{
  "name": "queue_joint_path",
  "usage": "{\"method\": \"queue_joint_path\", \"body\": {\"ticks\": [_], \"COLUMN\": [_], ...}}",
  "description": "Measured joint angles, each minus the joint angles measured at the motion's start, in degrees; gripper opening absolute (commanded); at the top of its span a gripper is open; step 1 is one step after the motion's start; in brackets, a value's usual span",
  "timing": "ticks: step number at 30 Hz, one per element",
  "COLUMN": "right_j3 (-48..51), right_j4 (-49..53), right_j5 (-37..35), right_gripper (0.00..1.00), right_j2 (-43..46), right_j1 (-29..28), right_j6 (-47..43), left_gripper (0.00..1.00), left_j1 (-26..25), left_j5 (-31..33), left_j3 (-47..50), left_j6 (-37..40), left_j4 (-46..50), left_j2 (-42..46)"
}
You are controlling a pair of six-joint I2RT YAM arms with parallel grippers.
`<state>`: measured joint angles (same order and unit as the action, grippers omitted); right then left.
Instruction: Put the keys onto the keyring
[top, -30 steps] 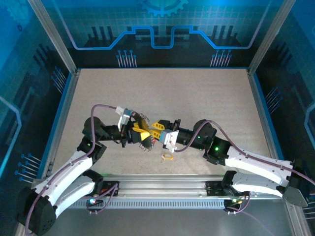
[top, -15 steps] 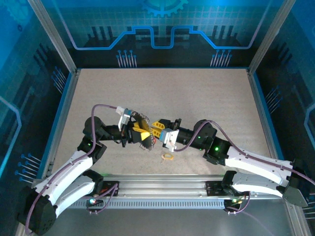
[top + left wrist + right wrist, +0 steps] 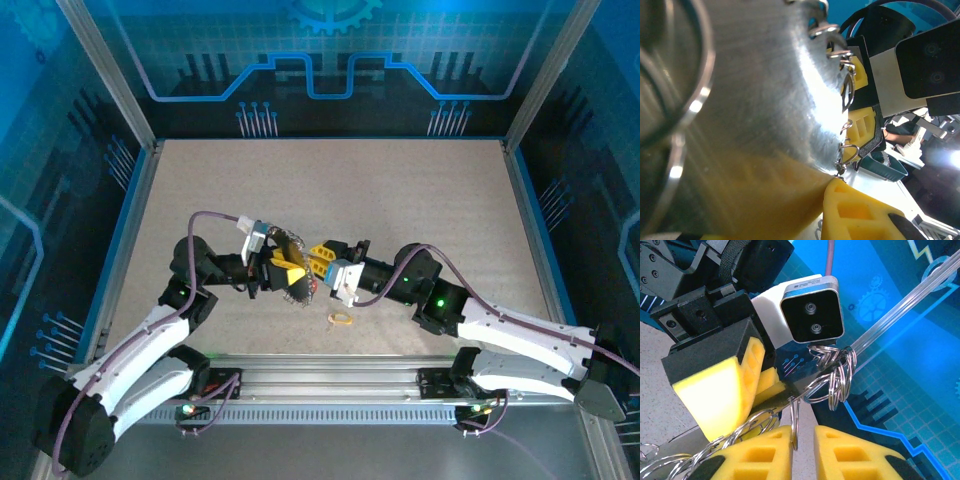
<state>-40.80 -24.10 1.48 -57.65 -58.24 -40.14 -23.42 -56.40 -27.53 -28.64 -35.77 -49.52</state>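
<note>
Left gripper point(image 3: 288, 268): jaws clamped on a ring-edged metal disc point(image 3: 765, 90). Right gripper point(image 3: 802, 440): jaws narrowly apart around one ring point(image 3: 794, 422); whether they pinch it cannot be told. Yellow key point(image 3: 340, 319) lies on the table point(image 3: 400, 190) nearby.

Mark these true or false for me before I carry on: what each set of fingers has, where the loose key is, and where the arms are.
1. The left fingers clamp a metal disc with rings along its edge. True.
2. The right fingers stand wide open with nothing between them. False: the gap is narrow and a thin ring sits in it.
3. A yellow-headed key lies on the table, held by neither arm. True.
4. The two arms are far apart, at opposite table edges. False: their fingers meet near the table's middle.
</note>
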Motion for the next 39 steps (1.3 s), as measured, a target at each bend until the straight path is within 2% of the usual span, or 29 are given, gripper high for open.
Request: {"method": "queue_joint_path", "body": {"ticks": [7,13,23,31,39], "right_j3": [0.0,-0.02,-0.79,-6.69,-12.46], "right_j4": [-0.02,-0.04,0.96,12.35,22.38], "right_j5": [-0.57,-1.49,-2.71,-7.37,-16.28], "right_gripper": [0.24,0.12,0.0,0.0,0.0], "right_j2": [-0.81,-1.16,-1.36,-2.51,-6.49], "right_j1": [0.0,0.0,-0.17,-0.22,-2.03], "right_j6": [0.02,0.17,-0.2,-0.24,-4.13], "left_gripper": [0.0,0.0,0.0,0.0,0.0], "left_j1": [0.0,0.0,0.0,0.0,0.0], "left_j5": [0.0,0.0,0.59,4.28,7.78], "left_j3": [0.0,0.0,0.0,-4.22,-4.59], "left_j6": [0.0,0.0,0.2,8.13,9.79], "left_j4": [-0.17,-0.61,0.0,16.74,24.39], "left_j2": [0.0,0.0,0.15,2.01,1.99]}}
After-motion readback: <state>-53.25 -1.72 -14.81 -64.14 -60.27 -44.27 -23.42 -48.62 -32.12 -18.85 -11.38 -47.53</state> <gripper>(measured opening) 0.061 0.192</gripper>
